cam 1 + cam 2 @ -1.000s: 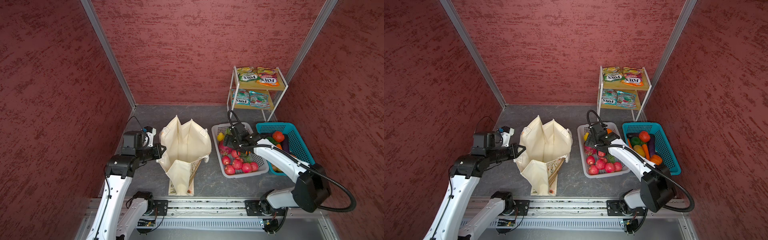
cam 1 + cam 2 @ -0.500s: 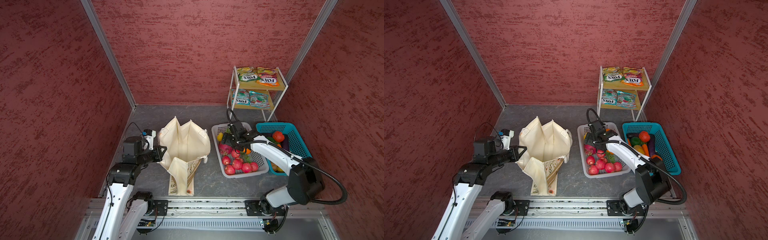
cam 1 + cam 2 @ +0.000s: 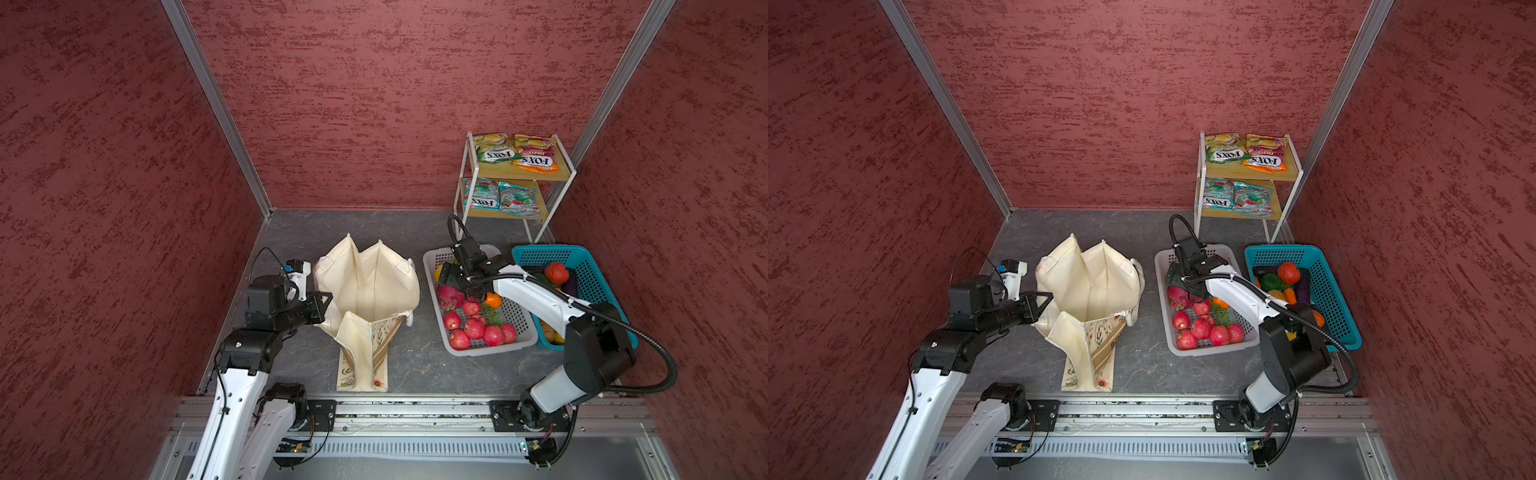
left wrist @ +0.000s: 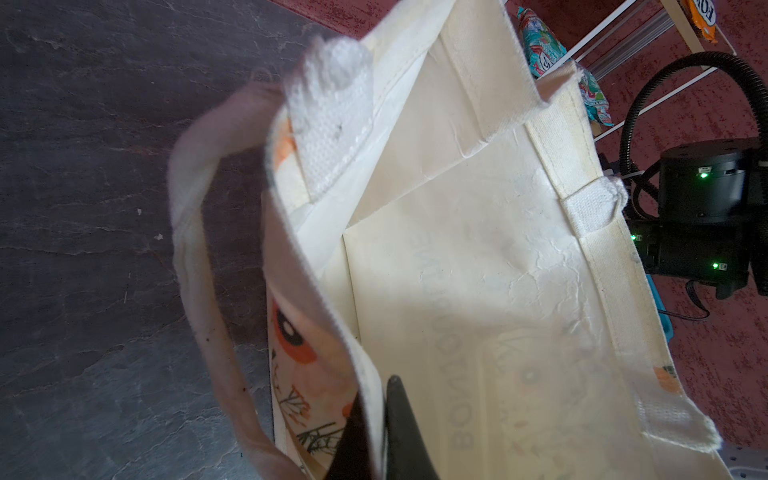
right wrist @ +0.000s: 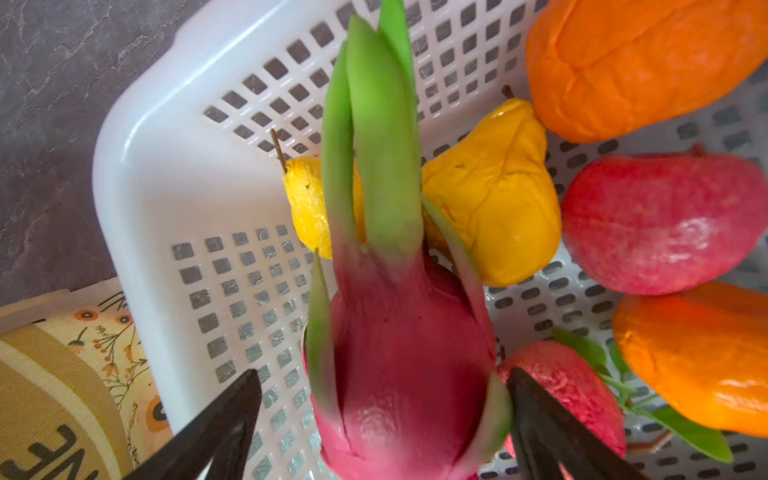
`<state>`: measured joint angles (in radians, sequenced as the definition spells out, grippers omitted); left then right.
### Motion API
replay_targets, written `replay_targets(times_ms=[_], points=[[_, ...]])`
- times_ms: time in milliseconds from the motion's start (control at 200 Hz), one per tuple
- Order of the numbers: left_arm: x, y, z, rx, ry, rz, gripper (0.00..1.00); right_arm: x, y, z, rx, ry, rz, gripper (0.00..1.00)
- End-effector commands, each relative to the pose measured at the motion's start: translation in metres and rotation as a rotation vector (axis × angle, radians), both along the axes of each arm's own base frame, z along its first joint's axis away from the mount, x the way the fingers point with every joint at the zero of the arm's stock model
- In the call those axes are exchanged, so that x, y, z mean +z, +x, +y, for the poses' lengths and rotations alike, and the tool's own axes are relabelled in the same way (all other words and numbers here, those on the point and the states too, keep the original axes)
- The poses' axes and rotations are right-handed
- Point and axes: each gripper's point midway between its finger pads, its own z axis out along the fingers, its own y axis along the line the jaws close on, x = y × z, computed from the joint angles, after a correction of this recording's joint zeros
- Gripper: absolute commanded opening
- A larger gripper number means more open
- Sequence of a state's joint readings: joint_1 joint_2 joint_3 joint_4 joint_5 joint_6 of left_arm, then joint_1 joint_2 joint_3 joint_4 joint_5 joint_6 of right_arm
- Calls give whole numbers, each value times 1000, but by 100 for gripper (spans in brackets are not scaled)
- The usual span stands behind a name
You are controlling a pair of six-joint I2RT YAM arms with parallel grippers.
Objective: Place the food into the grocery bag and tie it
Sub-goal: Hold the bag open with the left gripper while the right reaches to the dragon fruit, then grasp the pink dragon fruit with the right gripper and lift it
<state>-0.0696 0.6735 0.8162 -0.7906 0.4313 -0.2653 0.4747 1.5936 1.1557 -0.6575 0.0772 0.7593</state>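
Pinching the rim of the cream floral canvas grocery bag (image 3: 374,282), the left gripper (image 4: 376,411) is closed on fabric; the bag stands open on the grey floor (image 3: 415,365). Jaws spread wide, the right gripper (image 5: 386,415) straddles the pink dragon fruit (image 5: 407,353) in the white perforated plastic basket (image 5: 137,187), not yet clamped.

Matt cloth grocery bag (image 4: 478,257); glossy, seemingly plastic basket (image 5: 137,174).

glossy green packet (image 3: 492,148): FOX'S | glossy orange packet (image 3: 535,154): FOX'S | teal foil packet (image 3: 481,196): FOX'S | tan band (image 3: 1104,353) of cream canvas tote (image 3: 1092,282): BO, rest hidden
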Motion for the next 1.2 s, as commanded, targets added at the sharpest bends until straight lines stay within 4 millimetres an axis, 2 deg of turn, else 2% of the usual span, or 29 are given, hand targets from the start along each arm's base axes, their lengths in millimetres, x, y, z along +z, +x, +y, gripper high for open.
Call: replay_targets(times_ms=[0,276,782,997,1197], points=[[-5,1,0,6,5,0,9,5,9,-8,-36,-28,-15,93],[-7,1,-3,-7,3,0,10,-11,11,-2,-17,-10,23,94],[-9,2,-3,-7,2,4,10,-19,18,-3,-40,-4,13,91],[-11,2,-3,-4,3,8,10,-15,16,0,-38,28,2,83],[-10,2,-3,-3,4,3,10,-7,11,3,-29,62,-10,71]])
